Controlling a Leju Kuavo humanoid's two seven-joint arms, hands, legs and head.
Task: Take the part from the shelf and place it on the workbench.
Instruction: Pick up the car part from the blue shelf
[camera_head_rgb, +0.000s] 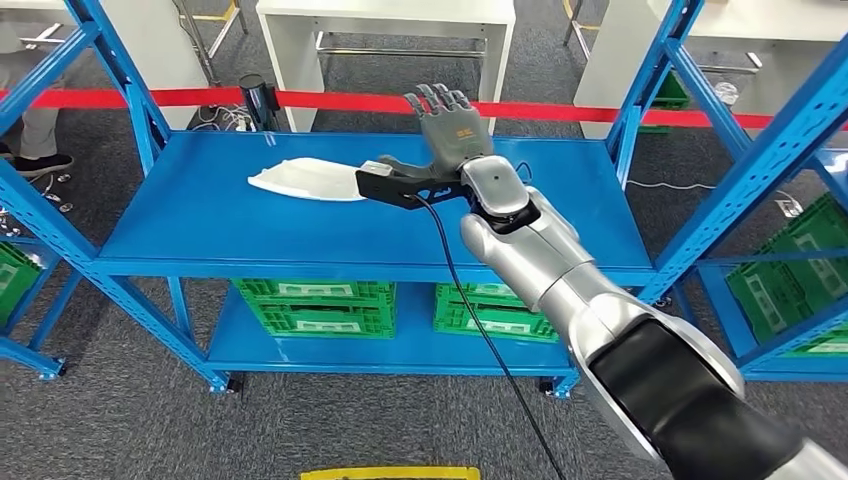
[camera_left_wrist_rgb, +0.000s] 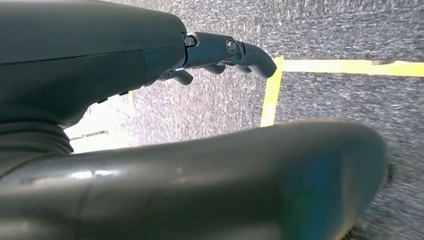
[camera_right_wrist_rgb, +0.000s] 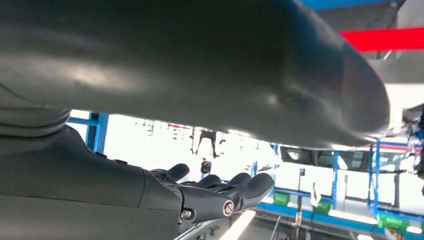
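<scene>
Grey carpet workshop floor, blue metal shelf (camera_head_rgb: 300, 240) front and centre with a red barrier tape (camera_head_rgb: 330, 100) strung behind it.

The white part (camera_head_rgb: 305, 179) is lying flat on the shelf's upper deck, a bit left of the middle. Just to its right is the right hand (camera_head_rgb: 452, 125), reaching in over the deck with fingers spread and pointing up, holding nothing; the thumb sticks out toward the part, but I can't tell if it's actually touching. Left hand (camera_left_wrist_rgb: 225, 55) is down by the floor near a yellow line (camera_left_wrist_rgb: 272, 90), fingers loosely curled with nothing in them. Green crates (camera_head_rgb: 320, 305) sit on the lower deck, and white tables (camera_head_rgb: 385, 30) stand past the tape.
</scene>
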